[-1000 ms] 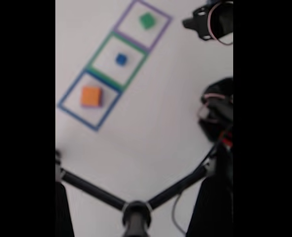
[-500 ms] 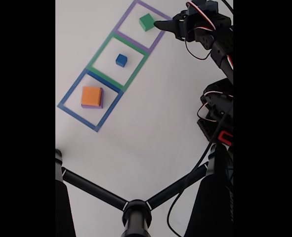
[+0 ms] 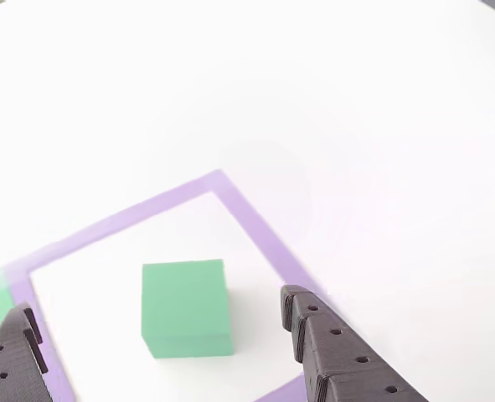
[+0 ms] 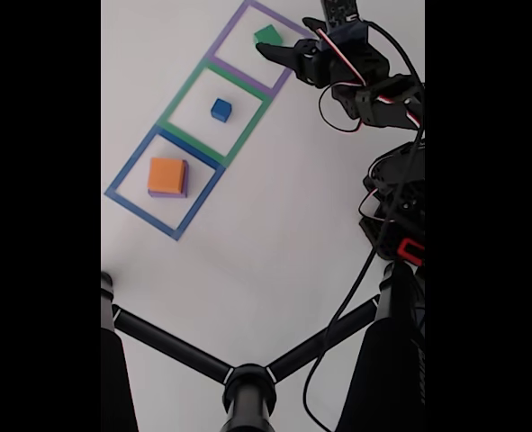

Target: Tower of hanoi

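The green block (image 3: 186, 306) sits inside the purple taped square (image 3: 247, 222) in the other view. My gripper (image 3: 155, 303) is open, with one dark finger (image 3: 17, 356) to its left and the other finger (image 3: 331, 352) to its right, neither touching it. In the fixed view the gripper (image 4: 284, 38) hangs over the green block (image 4: 267, 34) at the top. The small blue block (image 4: 220, 110) lies in the green taped square. The orange block (image 4: 166, 175) rests on the purple block (image 4: 185, 182) in the blue taped square.
The arm's base and cables (image 4: 396, 225) stand along the right side of the fixed view. A black stand with two spread legs (image 4: 247, 387) crosses the bottom. White tabletop (image 4: 275, 225) lies between the taped squares and the arm.
The arm has swung left and down toward the purple taped square. The open gripper went from beside the green block to straddling it. The blocks have not moved.
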`<action>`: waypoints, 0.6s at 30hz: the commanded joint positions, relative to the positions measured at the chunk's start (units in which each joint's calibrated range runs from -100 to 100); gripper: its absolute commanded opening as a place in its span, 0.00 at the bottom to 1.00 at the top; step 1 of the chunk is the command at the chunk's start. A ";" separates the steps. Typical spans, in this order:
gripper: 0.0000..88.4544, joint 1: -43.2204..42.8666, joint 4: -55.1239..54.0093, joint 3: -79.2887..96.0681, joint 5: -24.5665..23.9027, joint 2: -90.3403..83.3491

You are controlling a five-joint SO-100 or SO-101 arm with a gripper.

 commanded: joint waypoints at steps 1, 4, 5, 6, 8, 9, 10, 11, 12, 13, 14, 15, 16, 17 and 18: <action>0.36 -1.10 -7.82 -1.86 0.39 6.20; 0.36 -0.33 -10.81 -3.67 0.39 10.88; 0.36 0.15 -11.54 -4.49 0.39 12.33; 0.36 0.63 -11.78 -5.22 0.39 13.38; 0.36 1.78 -11.78 -6.95 0.39 15.32; 0.36 2.45 -11.78 -7.76 0.39 16.13; 0.36 3.02 -11.78 -8.31 0.39 16.85; 0.36 3.31 -11.78 -9.13 0.39 17.74; 0.35 3.41 -11.78 -9.67 0.39 18.47; 0.35 3.60 -12.19 -10.31 0.39 19.44; 0.35 3.60 -12.84 -10.58 0.39 20.33; 0.35 3.50 -13.73 -10.67 0.39 21.05; 0.35 3.41 -14.78 -10.67 0.39 21.78; 0.35 3.12 -15.43 -10.49 0.39 22.18; 0.35 2.74 -15.83 -10.13 0.39 22.34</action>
